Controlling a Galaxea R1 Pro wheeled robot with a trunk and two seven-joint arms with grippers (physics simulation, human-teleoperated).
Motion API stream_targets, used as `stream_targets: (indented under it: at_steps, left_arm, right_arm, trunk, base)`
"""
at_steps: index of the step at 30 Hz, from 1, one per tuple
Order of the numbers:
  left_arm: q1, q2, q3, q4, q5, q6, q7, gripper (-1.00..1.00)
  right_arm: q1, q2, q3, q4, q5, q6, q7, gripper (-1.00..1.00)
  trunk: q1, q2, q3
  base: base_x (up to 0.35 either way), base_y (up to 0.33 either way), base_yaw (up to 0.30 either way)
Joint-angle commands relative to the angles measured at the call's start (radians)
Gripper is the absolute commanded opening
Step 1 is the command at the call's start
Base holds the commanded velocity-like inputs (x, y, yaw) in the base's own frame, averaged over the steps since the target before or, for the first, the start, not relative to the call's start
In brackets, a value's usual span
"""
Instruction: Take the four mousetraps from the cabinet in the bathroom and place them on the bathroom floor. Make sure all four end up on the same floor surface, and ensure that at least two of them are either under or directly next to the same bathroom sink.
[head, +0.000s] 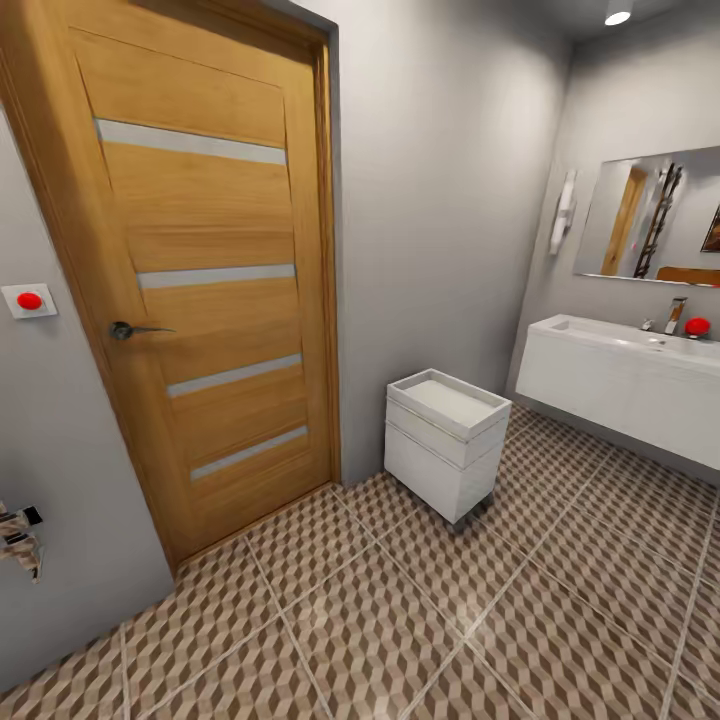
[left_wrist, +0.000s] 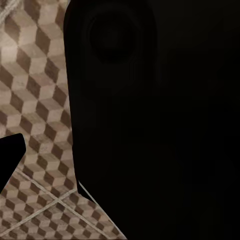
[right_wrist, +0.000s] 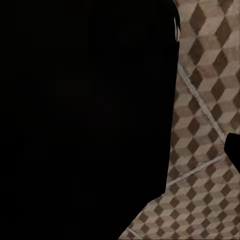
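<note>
**Facing one door, one sink, no traps in sight**

Looking over the bathroom floor (head: 400, 620): one wooden door (head: 200, 280), one small white drawer unit (head: 445, 440), one bathroom sink (head: 625, 370) beneath one mirror (head: 650, 215). Cannot tell either claw's state; wrist views mostly black.

in both wrist views a black mass blocks most of the bathroom floor (left_wrist: 35, 100) from us. at three o'clock, the bathroom sink (head: 640, 345) and mirror (head: 650, 215) run off-frame.
</note>
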Motion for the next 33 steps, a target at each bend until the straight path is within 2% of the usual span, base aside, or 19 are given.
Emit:
stream_targets:
  at_steps: [1,7,33]
  left_arm:
    - [0.002,-0.002,0.006,-0.006,0.004,-0.006,-0.002,1.0]
    - [0.0,-0.002,0.008,-0.038,0.003,-0.012,-0.002,1.0]
    - [-0.001,-0.002,0.006,-0.038,0.003,-0.012,-0.002,1.0]
  right_arm:
    - [0.002,-0.003,0.0,0.002,-0.004,-0.006,-0.001,1.0]
    - [0.001,-0.002,0.004,0.001,0.004,-0.01,-0.001,1.0]
    - [0.0,-0.002,0.01,0.0,0.014,-0.005,-0.002,1.0]
  trunk:
    - [0.0,-0.001,-0.001]
    - [0.0,-0.001,-0.001]
    - [0.0,-0.001,-0.001]
  base:
    - [0.0,0.0,0.0]
    - [0.0,0.0,0.0]
    - [0.0,0.0,0.0]
